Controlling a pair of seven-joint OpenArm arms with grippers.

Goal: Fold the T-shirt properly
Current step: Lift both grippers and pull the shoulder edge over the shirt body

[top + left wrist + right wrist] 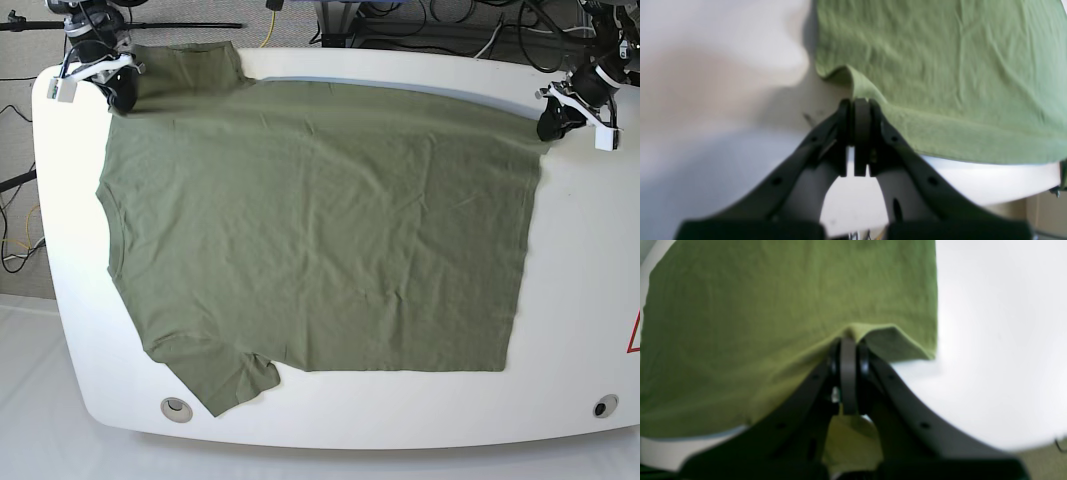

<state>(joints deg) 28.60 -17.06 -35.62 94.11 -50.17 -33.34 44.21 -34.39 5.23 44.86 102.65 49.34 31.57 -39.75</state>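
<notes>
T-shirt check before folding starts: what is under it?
Under the T-shirt only the white table shows, around its edges. Whatever lies beneath the cloth itself is covered.

Lab: white table (pixel 580 300), cables (pixel 440 15), tripod (pixel 120 22).

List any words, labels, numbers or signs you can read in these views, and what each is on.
No readable text in any view.
T-shirt: plain green, no print or label showing.
Table: part of a red triangular sign at its right edge, cut off by the frame; nothing on it can be read.
Both wrist views: blurred, only cloth and closed jaws, no writing.
</notes>
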